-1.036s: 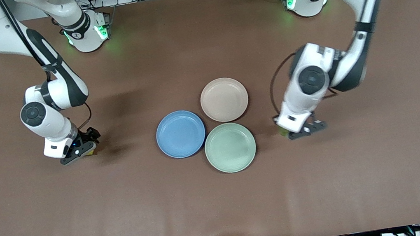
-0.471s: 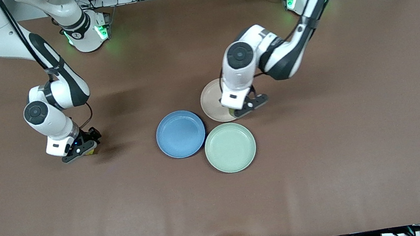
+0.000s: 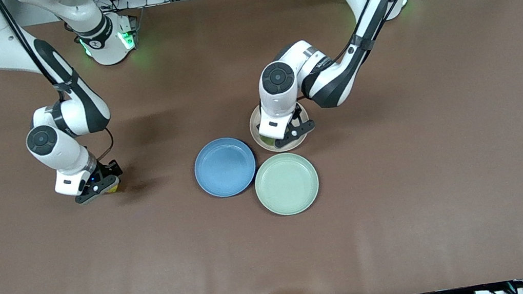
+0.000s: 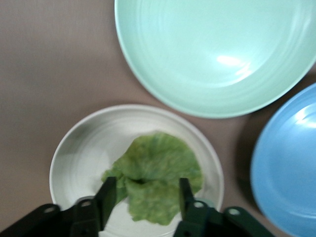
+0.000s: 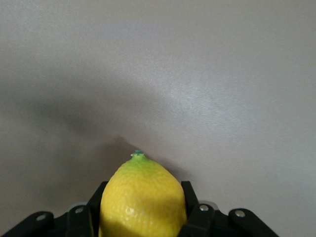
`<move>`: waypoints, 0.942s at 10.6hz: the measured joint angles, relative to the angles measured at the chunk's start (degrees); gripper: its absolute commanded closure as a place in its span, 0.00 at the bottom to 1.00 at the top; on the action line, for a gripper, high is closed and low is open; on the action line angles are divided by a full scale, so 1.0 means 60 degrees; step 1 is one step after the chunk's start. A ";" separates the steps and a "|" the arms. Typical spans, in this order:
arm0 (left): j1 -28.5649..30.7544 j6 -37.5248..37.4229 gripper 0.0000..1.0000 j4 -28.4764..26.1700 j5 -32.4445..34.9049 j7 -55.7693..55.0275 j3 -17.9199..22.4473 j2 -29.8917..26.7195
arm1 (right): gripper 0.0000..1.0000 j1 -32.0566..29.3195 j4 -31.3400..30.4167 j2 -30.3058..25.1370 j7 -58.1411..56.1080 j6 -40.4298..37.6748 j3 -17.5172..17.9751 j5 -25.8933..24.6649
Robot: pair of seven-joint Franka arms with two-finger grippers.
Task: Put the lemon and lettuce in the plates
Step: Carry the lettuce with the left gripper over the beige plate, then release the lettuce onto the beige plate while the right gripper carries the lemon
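The lettuce [image 4: 155, 175] lies in the beige-pink plate [image 4: 84, 143]. My left gripper [image 4: 144, 190] hangs just over it, open, with one finger on each side of the leaf. In the front view the left gripper [image 3: 286, 138] covers most of that plate [image 3: 254, 126], and only a bit of lettuce [image 3: 268, 141] shows. The blue plate [image 3: 224, 167] is empty. My right gripper [image 5: 143, 190] is shut on the lemon [image 5: 140, 202], low over the table toward the right arm's end. In the front view the right gripper [image 3: 101, 187] shows a sliver of the lemon [image 3: 114, 189].
A pale mint-green plate [image 3: 286, 183] sits empty, nearer the front camera than the beige-pink plate and touching both plates. It also shows in the left wrist view [image 4: 212, 49], as does the blue plate [image 4: 291, 163]. The brown table [image 3: 404, 198] is bare around the plates.
My left arm has swung from the left arm's end of the table to over the beige-pink plate, and the lettuce now lies in it. My right gripper has barely shifted, still on the lemon.
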 measured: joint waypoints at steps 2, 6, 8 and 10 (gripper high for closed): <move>0.0165 -0.0078 0.00 0.0482 0.0067 0.0220 0.0310 -0.0297 | 1.00 0.0072 0.0927 -0.0392 -0.0029 -0.1874 0.0040 0.0000; 0.1477 -0.2121 0.00 0.1221 0.0082 0.3036 0.0466 -0.1813 | 1.00 0.0455 0.2773 -0.0501 0.0626 -0.3955 0.0540 0.1297; 0.2216 -0.3392 0.00 0.1691 0.0082 0.4395 0.0468 -0.2463 | 1.00 0.0724 0.3068 -0.0366 0.2180 -0.3998 0.0945 0.1378; 0.2934 -0.4058 0.00 0.1859 0.0080 0.5682 0.0468 -0.3075 | 1.00 0.1137 0.3395 -0.0001 0.4096 -0.4014 0.1467 0.1379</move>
